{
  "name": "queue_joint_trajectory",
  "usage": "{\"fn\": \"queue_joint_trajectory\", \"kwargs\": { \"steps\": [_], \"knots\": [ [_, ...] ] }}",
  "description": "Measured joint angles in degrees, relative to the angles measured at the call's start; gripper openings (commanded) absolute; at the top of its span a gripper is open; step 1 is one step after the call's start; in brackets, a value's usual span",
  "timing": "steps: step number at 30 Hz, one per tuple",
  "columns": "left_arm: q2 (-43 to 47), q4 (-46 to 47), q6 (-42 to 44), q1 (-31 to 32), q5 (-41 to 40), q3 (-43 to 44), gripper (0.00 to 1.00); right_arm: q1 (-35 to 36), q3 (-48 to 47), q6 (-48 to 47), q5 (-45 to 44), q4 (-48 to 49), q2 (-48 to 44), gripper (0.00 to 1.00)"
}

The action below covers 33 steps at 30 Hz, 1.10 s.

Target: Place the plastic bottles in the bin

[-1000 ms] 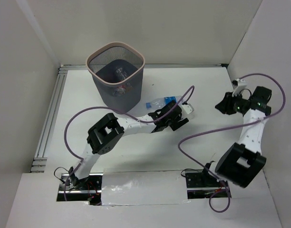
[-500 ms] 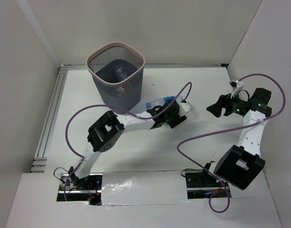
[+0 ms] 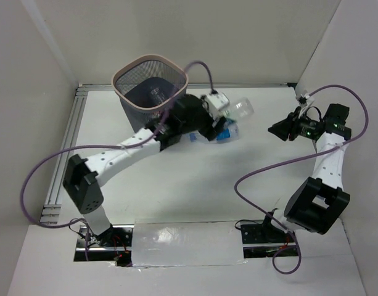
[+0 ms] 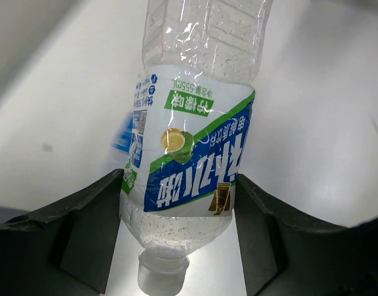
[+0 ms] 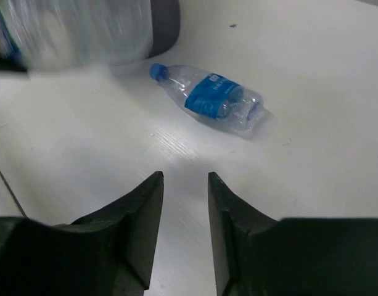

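Note:
My left gripper (image 3: 219, 116) is shut on a clear plastic bottle (image 3: 240, 107) with a green, white and blue label. It holds the bottle above the table, just right of the bin (image 3: 176, 75). In the left wrist view the bottle (image 4: 192, 135) sits cap-down between the fingers, at the gripper (image 4: 176, 237). A second bottle with a blue label (image 3: 227, 133) lies on the table under the left gripper; it also shows in the right wrist view (image 5: 214, 98). Another bottle (image 3: 156, 94) lies inside the bin. My right gripper (image 3: 276, 129) (image 5: 184, 180) is open and empty at the right.
White walls close in the table on the left, back and right. A metal rail (image 3: 68, 142) runs along the left edge. Purple cables loop over both arms.
My left arm has lifted the green-white labelled bottle off the table and swung it back toward the bin. My right gripper has shifted slightly back.

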<state>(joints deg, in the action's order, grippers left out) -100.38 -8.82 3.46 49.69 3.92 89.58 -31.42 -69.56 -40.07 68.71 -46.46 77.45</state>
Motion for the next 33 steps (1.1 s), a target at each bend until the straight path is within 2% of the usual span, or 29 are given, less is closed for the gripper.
{"fn": "queue_joint_trajectory", "kwargs": {
  "steps": [4, 7, 11, 12, 13, 14, 16, 17, 18, 23, 26, 29, 33],
  "knots": [
    [7.65, 3.37, -4.17, -8.35, -0.68, 1.79, 0.00, 4.74, -0.94, 0.00, -0.66, 1.11, 0.61, 0.54],
    [12.59, 6.75, -7.39, -14.78, -4.28, 0.87, 0.03, 9.33, -0.96, 0.48, -2.86, 3.28, 0.61, 0.59],
    [16.06, 9.49, -9.31, -20.83, -10.80, -0.35, 0.04, 16.28, -0.96, 2.16, -8.04, 7.19, 0.59, 0.74],
    [16.13, 9.51, -9.46, -21.92, -11.72, -0.42, 0.09, 18.12, -0.96, 2.69, -9.68, 8.35, 0.59, 0.84],
    [15.98, 9.46, -9.53, -22.82, -12.35, -0.57, 0.16, 19.91, -0.96, 3.17, -11.50, 9.57, 0.59, 0.88],
    [15.69, 9.27, -9.55, -23.85, -12.90, -0.79, 0.44, 22.05, -0.96, 3.19, -13.40, 10.91, 0.70, 0.92],
    [14.43, 8.44, -9.60, -25.38, -13.94, -1.07, 0.74, 25.49, -1.05, 1.95, -16.20, 12.50, 1.29, 1.00],
    [13.55, 7.82, -9.68, -26.10, -14.75, -1.09, 0.93, 27.17, -1.40, 0.31, -17.27, 12.90, 2.03, 1.00],
    [12.63, 7.04, -9.57, -26.64, -15.58, -1.07, 1.00, 28.81, -1.90, -1.99, -18.10, 13.07, 3.13, 1.00],
    [7.85, 0.37, -9.97, -28.33, -18.69, 2.51, 1.00, 35.30, -4.07, -17.51, -22.29, 13.94, 11.26, 1.00],
    [8.79, -2.58, -10.43, -28.63, -17.11, 4.20, 1.00, 37.88, -6.01, -25.90, -25.00, 12.63, 17.31, 1.00],
    [14.38, -2.99, -11.56, -28.39, -11.15, 2.25, 1.00, 39.65, -11.04, -31.12, -27.08, 12.41, 24.81, 1.00],
    [30.25, -0.31, -14.10, -25.03, -2.78, -10.45, 1.00, 41.33, -13.55, -34.60, -29.99, 13.11, 31.26, 1.00]
  ]
}}
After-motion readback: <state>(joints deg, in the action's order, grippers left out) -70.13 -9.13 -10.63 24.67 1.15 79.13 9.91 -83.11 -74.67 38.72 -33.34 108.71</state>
